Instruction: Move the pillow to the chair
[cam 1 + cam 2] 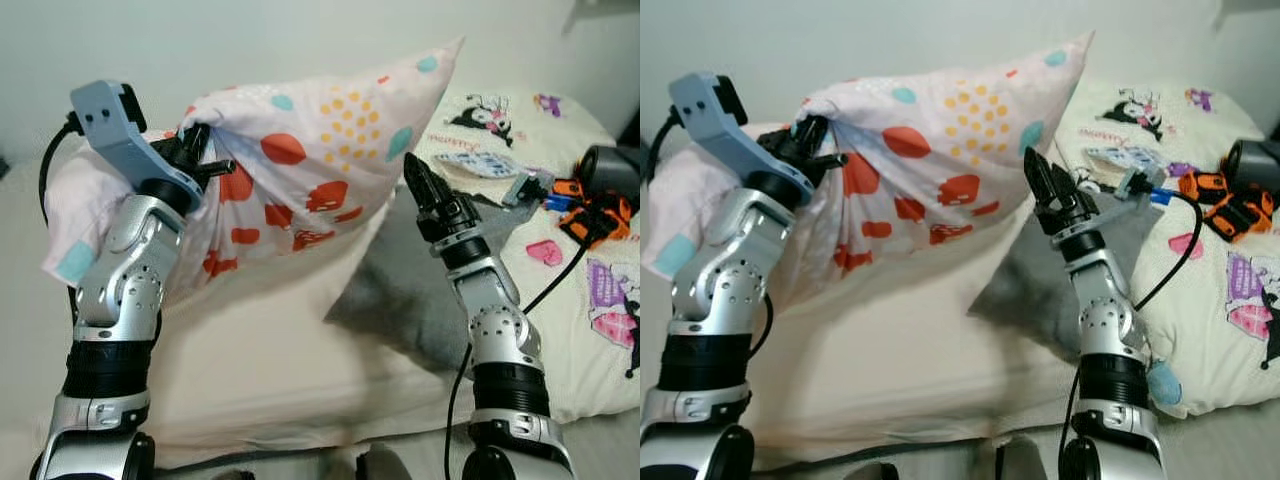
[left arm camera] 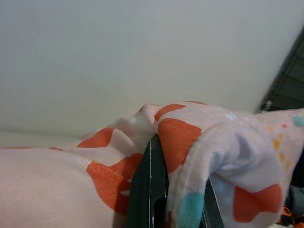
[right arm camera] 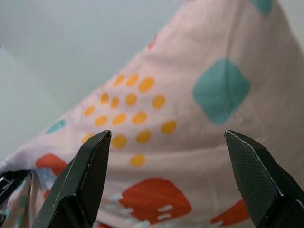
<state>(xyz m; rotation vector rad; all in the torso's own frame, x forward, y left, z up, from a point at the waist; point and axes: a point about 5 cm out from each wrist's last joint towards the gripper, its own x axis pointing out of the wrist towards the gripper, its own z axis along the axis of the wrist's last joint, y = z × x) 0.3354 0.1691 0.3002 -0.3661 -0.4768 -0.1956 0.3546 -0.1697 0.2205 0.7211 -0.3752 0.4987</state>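
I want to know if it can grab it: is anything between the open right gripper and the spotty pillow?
No, just bare air. In the right wrist view the right gripper opens straight onto the pink, orange-and-teal-spotted fabric pillow.

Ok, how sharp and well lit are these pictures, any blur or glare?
Left eye view: even soft light, the pillow sharp, no glare. Left wrist view: soft and hazy, fabric bunched round the left gripper. Right wrist view: the right gripper fingers crisp, pillow print slightly soft.
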